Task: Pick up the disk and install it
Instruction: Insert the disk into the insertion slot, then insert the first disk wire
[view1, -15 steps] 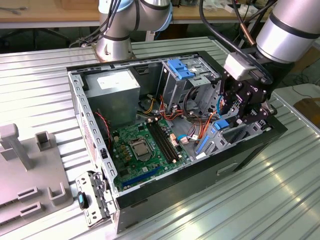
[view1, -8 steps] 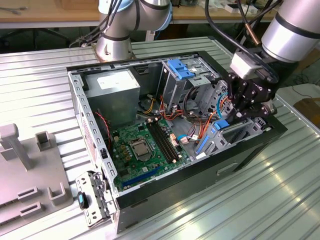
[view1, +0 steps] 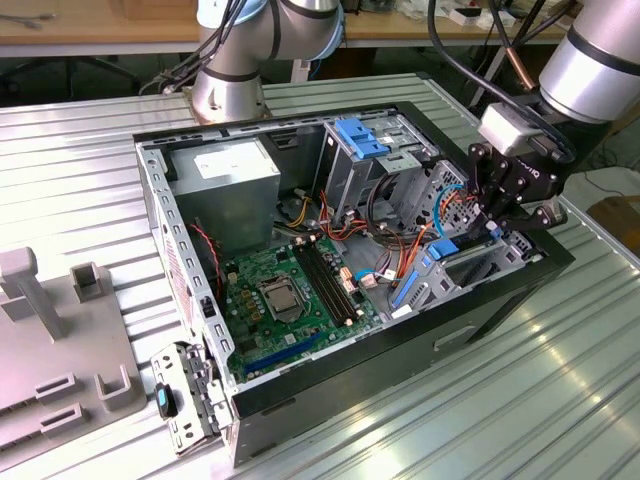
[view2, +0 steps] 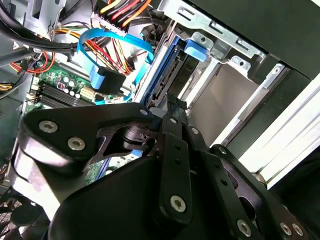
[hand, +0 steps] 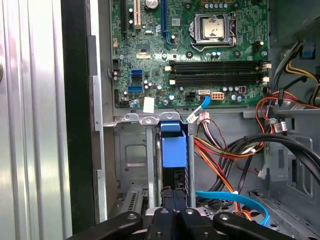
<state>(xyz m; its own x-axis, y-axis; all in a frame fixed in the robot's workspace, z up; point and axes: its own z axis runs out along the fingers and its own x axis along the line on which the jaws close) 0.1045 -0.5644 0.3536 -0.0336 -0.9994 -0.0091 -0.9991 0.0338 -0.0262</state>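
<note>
The disk, a dark drive in a bright blue carrier, stands on edge in a slot of the grey metal cage at the front corner of the open computer case. In the second wrist view its blue rail runs down into the cage. My gripper hangs over that corner of the case, at the exterior view's right. In both wrist views the black fingers sit close together at the disk's near end, and the gripper is shut and empty.
Red, orange and blue cables crowd the space beside the cage. The green motherboard lies in the case floor. A fixed blue bracket tops the rear drive cage. A grey fixture stands on the ribbed table at the exterior view's left.
</note>
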